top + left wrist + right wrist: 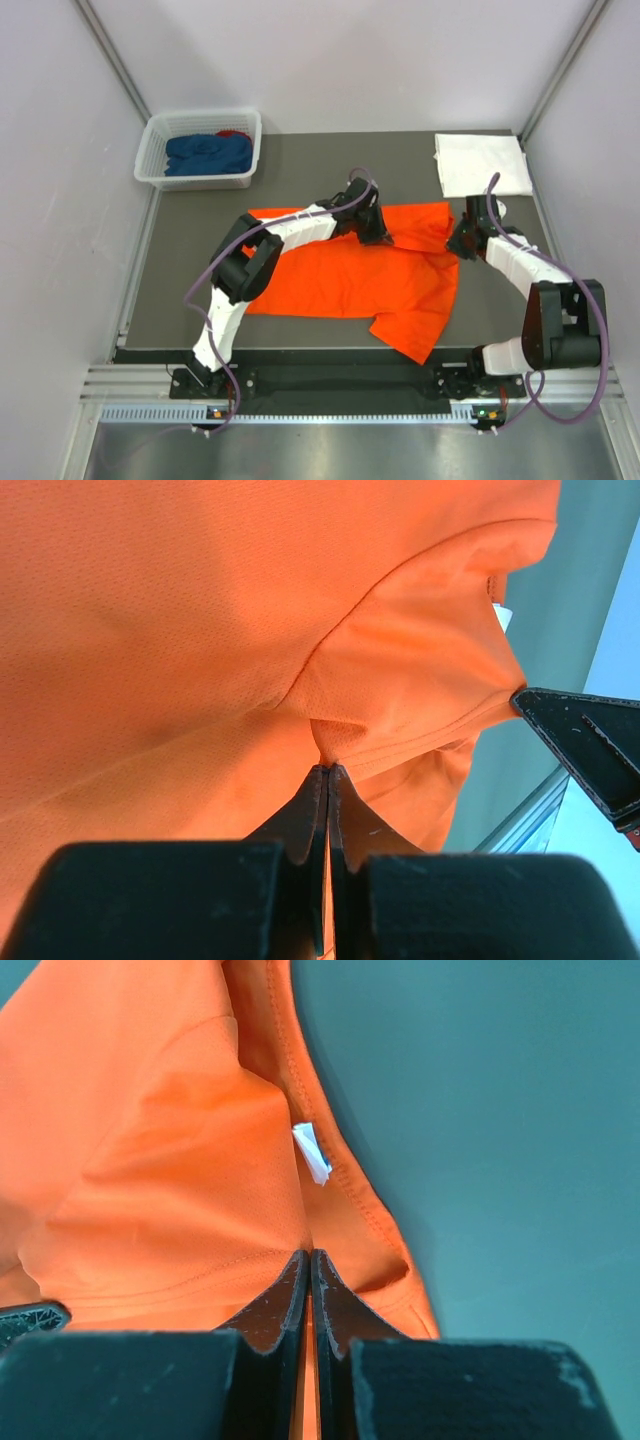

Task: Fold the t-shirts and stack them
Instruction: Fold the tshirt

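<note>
1. Counted four t-shirts: one orange t-shirt [350, 285] spread mid-table [300, 180]; one white t-shirt [482, 163] folded at the far right corner; one blue t-shirt [208, 154] and one red t-shirt [236, 132] inside one basket [150, 172], far left
2. Counted two claws: left gripper [328, 772] and right gripper [308, 1256], each pinched tight on a fold of the orange t-shirt along the hem of its folded-in far sleeve
3. Barely made out the red t-shirt behind the blue; lost part of the orange t-shirt under the left arm [285, 232]
</note>
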